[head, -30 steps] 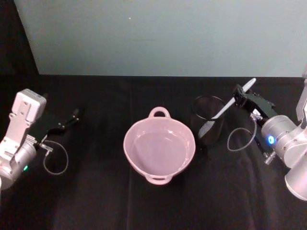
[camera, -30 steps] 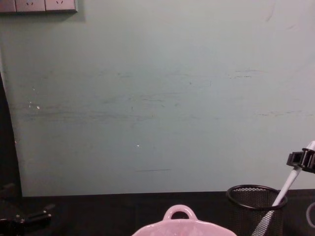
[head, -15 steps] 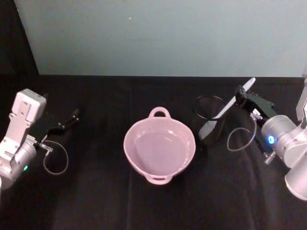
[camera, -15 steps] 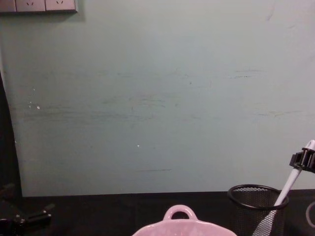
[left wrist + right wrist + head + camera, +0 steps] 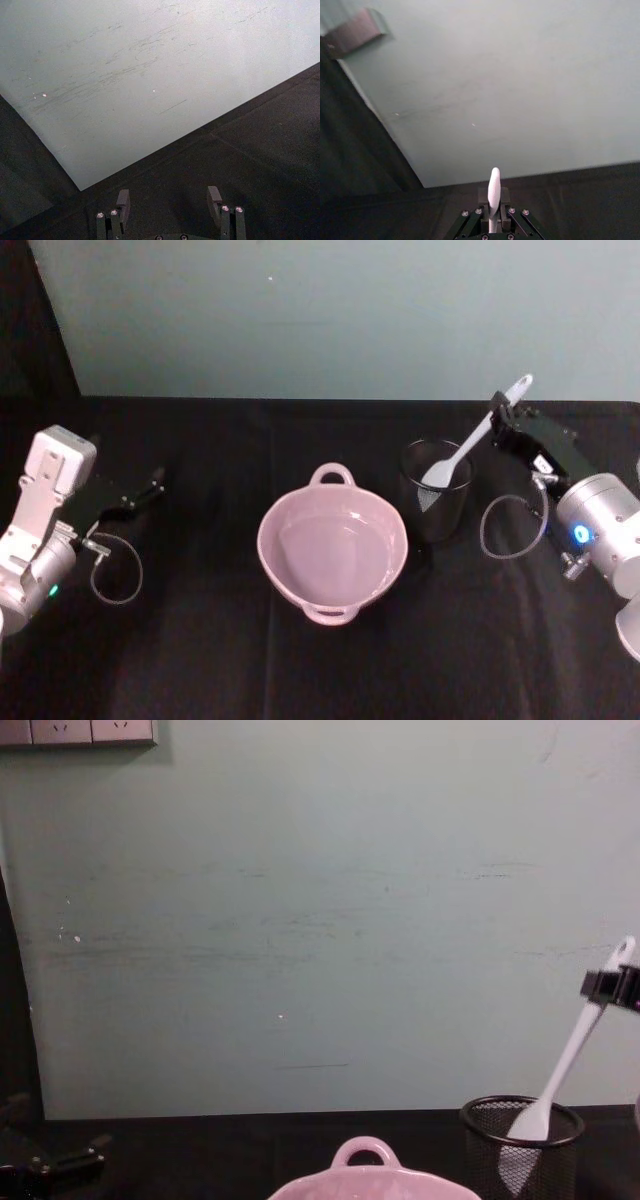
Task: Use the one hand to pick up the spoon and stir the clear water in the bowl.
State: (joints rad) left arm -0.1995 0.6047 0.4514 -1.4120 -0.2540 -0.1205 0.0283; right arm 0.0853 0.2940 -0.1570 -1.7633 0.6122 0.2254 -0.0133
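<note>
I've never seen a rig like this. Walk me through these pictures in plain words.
This is a robot with two arms, each ending in a pincer-like end effector. One camera looks down from its head, one looks forward from its chest, and one rides on each wrist. On the black table stand a pink bowl holding water and a black mesh cup. The right end effector is shut on the handle of a white spoon, whose blade is at the cup's mouth. The left end effector is open, off to the left side.
</note>
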